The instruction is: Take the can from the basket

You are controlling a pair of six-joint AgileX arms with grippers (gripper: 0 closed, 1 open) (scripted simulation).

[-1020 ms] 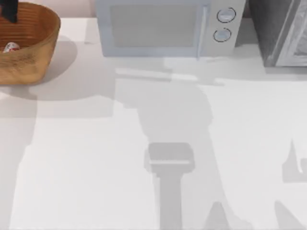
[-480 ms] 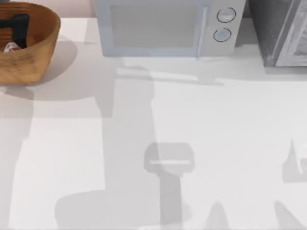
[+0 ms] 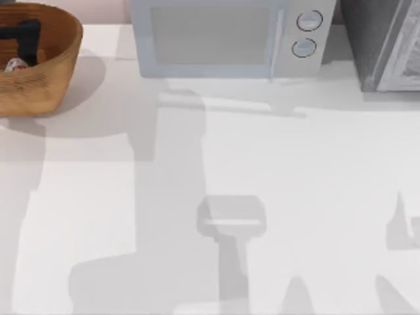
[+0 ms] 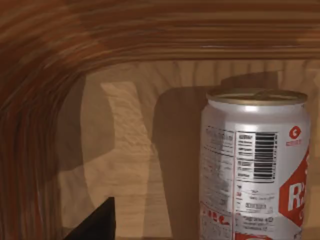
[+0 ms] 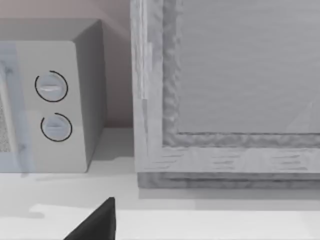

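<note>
The left gripper (image 3: 23, 36) is seen lowered deeper into the basket (image 3: 56, 72) at far left than a second earlier. The can (image 4: 255, 165) stands upright inside, ungrasped. Finger spacing cannot be told. A grasp appears imminent.

I see a white table (image 3: 315, 197) crossed by soft grey shadows. At its far edge stands a pale microwave (image 3: 223, 36) — two round dials (image 3: 306, 34) stacked on its right panel, one above the other. Just beside it, at the table's far right, sits a grey framed cabinet (image 5: 225, 90) — close to the microwave, a narrow gap between them.
</note>
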